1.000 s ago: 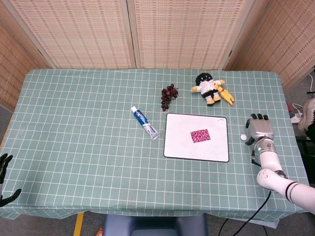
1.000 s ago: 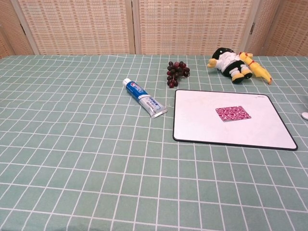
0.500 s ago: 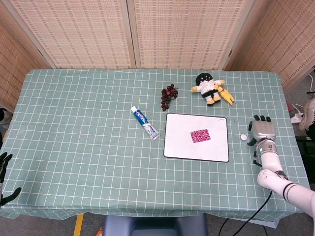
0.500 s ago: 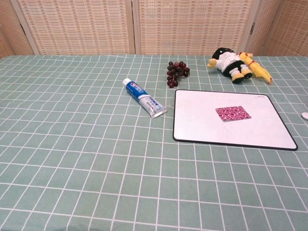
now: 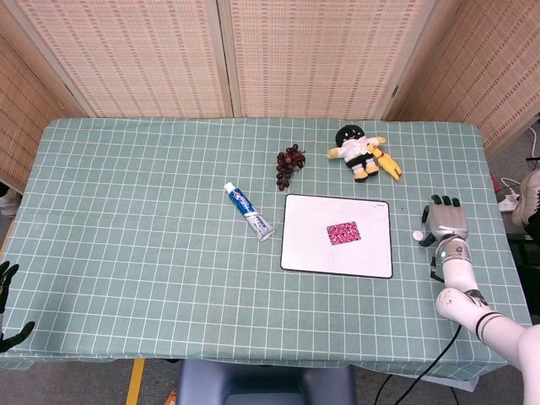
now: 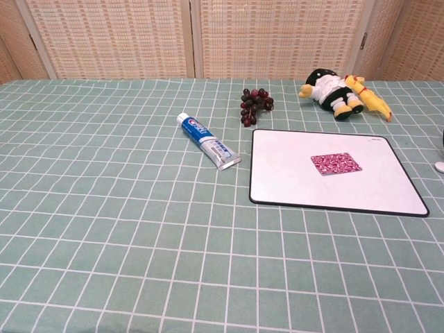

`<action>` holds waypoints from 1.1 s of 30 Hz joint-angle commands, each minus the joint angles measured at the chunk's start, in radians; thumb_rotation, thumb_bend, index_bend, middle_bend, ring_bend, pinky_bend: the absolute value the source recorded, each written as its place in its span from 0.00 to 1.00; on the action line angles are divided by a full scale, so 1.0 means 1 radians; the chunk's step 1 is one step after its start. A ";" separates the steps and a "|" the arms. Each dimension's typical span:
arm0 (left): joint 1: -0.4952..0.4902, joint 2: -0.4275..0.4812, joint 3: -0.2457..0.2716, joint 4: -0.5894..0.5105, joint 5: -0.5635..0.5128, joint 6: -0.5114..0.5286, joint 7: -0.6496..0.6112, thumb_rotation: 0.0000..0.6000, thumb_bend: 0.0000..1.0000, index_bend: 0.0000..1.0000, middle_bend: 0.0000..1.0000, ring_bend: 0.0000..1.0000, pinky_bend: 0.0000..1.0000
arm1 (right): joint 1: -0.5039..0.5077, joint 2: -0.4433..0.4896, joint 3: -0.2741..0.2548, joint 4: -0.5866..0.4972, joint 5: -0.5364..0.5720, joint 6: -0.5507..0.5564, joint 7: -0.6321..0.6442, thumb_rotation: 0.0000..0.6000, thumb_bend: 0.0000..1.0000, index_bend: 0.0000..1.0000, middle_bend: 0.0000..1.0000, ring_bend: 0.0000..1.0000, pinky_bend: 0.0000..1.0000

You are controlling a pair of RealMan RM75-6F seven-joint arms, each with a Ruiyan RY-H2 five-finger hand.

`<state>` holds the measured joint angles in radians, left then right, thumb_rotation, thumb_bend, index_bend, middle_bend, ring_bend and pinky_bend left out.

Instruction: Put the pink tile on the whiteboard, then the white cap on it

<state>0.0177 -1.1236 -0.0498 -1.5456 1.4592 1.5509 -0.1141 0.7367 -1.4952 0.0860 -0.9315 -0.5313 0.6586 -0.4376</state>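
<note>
The pink patterned tile (image 5: 342, 232) (image 6: 336, 164) lies flat near the middle of the whiteboard (image 5: 312, 245) (image 6: 291, 180). The small white cap (image 5: 417, 236) (image 6: 440, 166) sits on the tablecloth just right of the board. My right hand (image 5: 447, 224) rests close beside the cap on its right, back of the hand up, fingers pointing away, holding nothing. At the lower left edge of the head view, only the dark, spread fingers of my left hand (image 5: 7, 278) show, far from both objects.
A toothpaste tube (image 5: 250, 212) (image 6: 209, 141) lies left of the board. Dark grapes (image 5: 289, 164) (image 6: 255, 105) and a small doll with a yellow toy (image 5: 364, 153) (image 6: 340, 89) lie behind it. The table edge runs just right of my right hand.
My right hand drifted slightly right, then came back left beside the cap. The cap, tile and board have not moved.
</note>
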 commanded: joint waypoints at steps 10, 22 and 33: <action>-0.002 0.004 0.003 0.001 0.000 -0.011 -0.017 1.00 0.16 0.00 0.00 0.00 0.00 | -0.004 -0.035 0.018 0.049 0.054 0.005 -0.058 1.00 0.00 0.47 0.05 0.00 0.02; -0.005 0.005 0.006 0.001 0.003 -0.017 -0.020 1.00 0.16 0.00 0.00 0.00 0.00 | 0.002 -0.060 0.044 0.076 0.074 -0.013 -0.082 1.00 0.02 0.50 0.05 0.00 0.02; -0.006 0.006 0.009 0.002 0.005 -0.020 -0.026 1.00 0.16 0.00 0.00 0.00 0.00 | 0.012 -0.071 0.069 0.086 0.082 -0.034 -0.081 1.00 0.03 0.51 0.05 0.00 0.02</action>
<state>0.0121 -1.1173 -0.0414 -1.5437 1.4646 1.5313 -0.1398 0.7484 -1.5656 0.1549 -0.8458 -0.4497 0.6251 -0.5185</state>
